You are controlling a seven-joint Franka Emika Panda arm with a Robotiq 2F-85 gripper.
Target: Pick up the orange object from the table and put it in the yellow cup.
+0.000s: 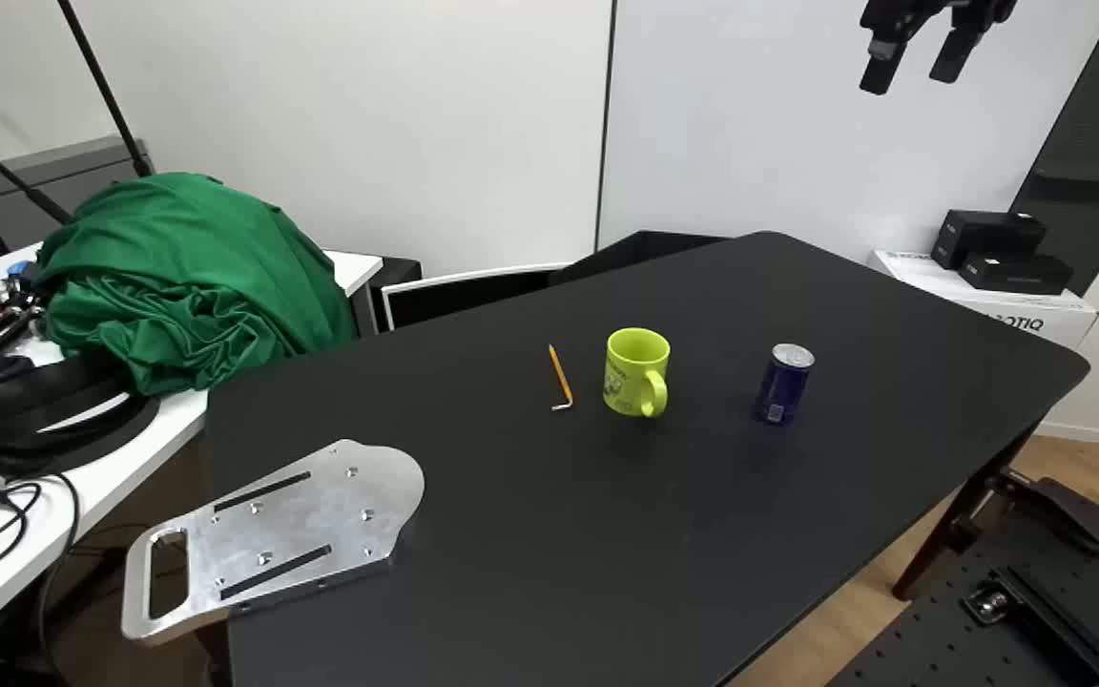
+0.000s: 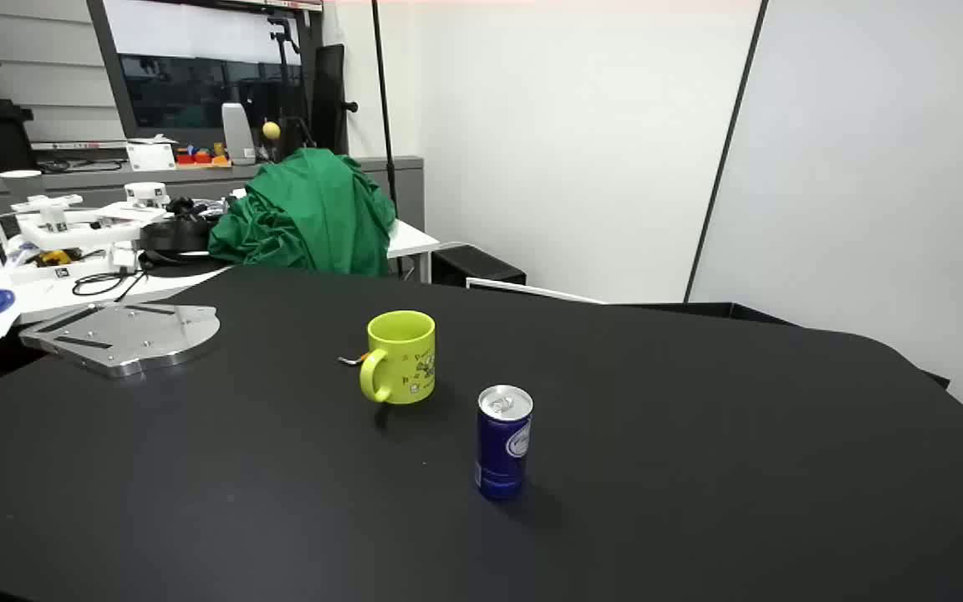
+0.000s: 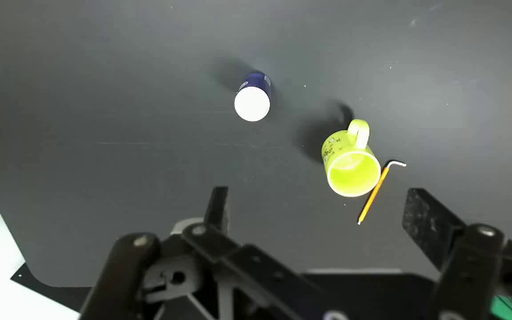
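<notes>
The orange object (image 1: 561,375) lies flat on the black table (image 1: 549,544); it is a thin orange stick with a bent silver end. The yellow cup (image 1: 633,377) stands upright close beside it, apart from it, with its mouth up. In an exterior view the cup (image 2: 405,368) hides most of the stick, and only its silver end and a bit of orange (image 2: 364,358) show. My gripper (image 1: 916,72) is open and empty, high above the table. The wrist view shows the stick (image 3: 374,194) and cup (image 3: 349,162) below and beyond my spread fingers (image 3: 320,211).
A dark blue can (image 1: 784,384) stands upright near the cup, and it also shows in the wrist view (image 3: 256,84). A silver metal plate (image 1: 321,506) with a handle slot overhangs the table's edge. A green cloth (image 1: 196,277) lies on the cluttered white desk beside the table.
</notes>
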